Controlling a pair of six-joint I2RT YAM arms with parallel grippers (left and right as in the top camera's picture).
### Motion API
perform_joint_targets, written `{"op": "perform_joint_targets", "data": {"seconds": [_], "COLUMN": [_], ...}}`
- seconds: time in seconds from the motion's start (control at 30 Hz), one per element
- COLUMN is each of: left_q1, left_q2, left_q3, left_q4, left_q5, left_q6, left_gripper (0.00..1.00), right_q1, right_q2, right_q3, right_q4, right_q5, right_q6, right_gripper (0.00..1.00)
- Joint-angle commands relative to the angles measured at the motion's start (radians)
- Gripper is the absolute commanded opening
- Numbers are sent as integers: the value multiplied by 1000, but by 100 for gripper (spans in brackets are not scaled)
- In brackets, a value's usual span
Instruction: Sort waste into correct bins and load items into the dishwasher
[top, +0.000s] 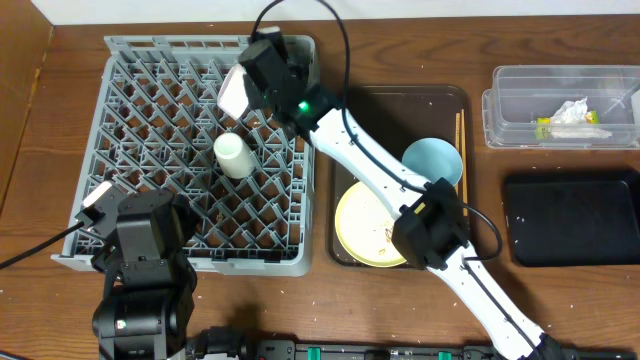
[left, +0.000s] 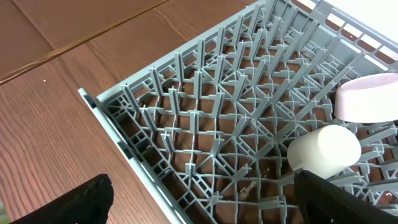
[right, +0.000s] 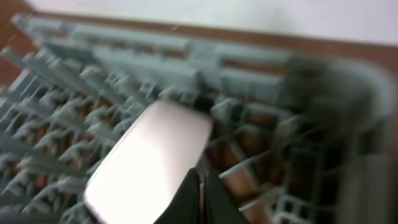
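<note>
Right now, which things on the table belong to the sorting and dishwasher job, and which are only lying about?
Belong to the job:
grey dish rack, white bowl, small white cup, pale-yellow plate, light-blue saucer, chopsticks, clear tub, black tub, white tissue, green-yellow wrapper.

Only lying about:
dark-brown tray, wooden table.

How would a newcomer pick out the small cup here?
Find the big grey dish rack on the left of the table. Near its middle lies the small white cup, on its side among the pegs. It is a plain cylinder, unlike the wider white bowl just beyond it.
</note>
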Motion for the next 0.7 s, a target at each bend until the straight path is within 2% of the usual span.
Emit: {"op": "perform_joint_targets", "data": {"seconds": [0.0, 0.13, 0.27, 0.5, 0.67], "left_q1": [4, 4, 4, 4, 4], "left_q2": [-2, -2, -2, -2, -2], "left_q3": [16, 16, 16, 16, 16], "left_q4": [0, 0, 0, 0, 0], "left_q5": [-4, -4, -4, -4, -4], "left_q6": [-10, -10, -10, -10, -10], "left_gripper": [94, 94, 94, 94, 94], "right_q1": [-6, -4, 14, 21, 14], "right_q2": [-42, -38, -20, 43, 64], "right_q3": [26, 14, -3, -3, -3], "right_q4": [48, 227, 349, 397, 383], "right_q5": [-22, -222, -239, -182, -205], "right_q6": [-70, -90, -35, 56, 65], "right_gripper": [4, 3, 2, 3, 5]}}
